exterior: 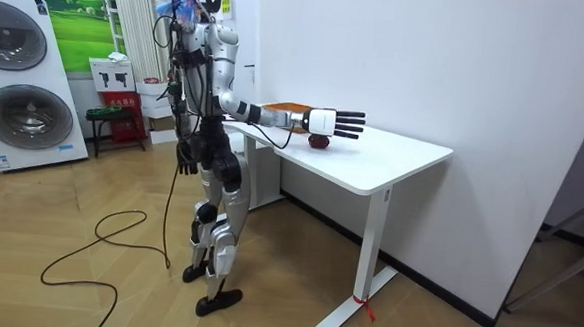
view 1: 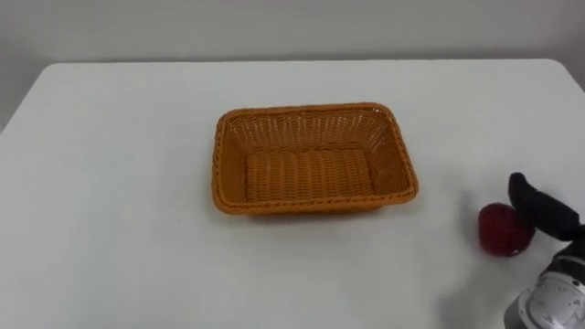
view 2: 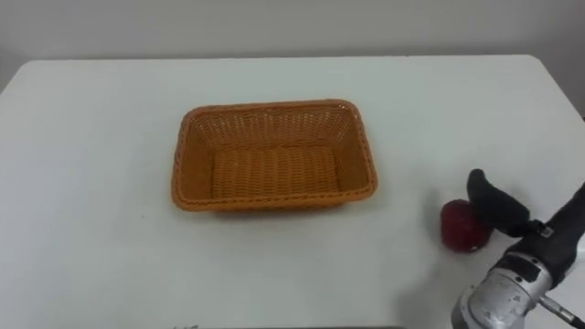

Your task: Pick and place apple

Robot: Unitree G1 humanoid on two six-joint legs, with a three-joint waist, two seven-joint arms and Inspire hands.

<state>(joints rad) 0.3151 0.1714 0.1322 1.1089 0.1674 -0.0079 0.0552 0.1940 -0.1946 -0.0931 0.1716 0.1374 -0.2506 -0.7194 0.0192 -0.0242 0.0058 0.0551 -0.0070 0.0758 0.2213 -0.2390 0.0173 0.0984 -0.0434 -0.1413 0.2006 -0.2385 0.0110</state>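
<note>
Where the white table (view 1: pixel 110 183) nears the right edge of the left eye view, the red apple (view 1: pixel 503 228) is seen resting on the tabletop, low in the frame. It lies well apart from the woven orange basket (view 1: pixel 311 203), which is set at the centre of the frame and holds nothing.

Just above and right of the apple, the right hand (view 1: pixel 544 208) is brought in from the lower right corner. A dark finger is laid across the fruit's upper right edge in both eye views, but whether it touches cannot be told. In the room view the same hand (exterior: pixel 339 123) is held level over the apple (exterior: pixel 318 141) with its fingers stretched out straight. Nothing is grasped in it.

The basket (exterior: pixel 290 107) is partly hidden behind the outstretched forearm in the room view.

The robot is seen standing upright at the table's edge, left of centre in the room view, facing the room view's right. The left hand (exterior: pixel 185 161) is hung beside the hip, and its state cannot be made out. Two washing machines (exterior: pixel 26 79) are placed against the wall at the upper left of that view.
</note>
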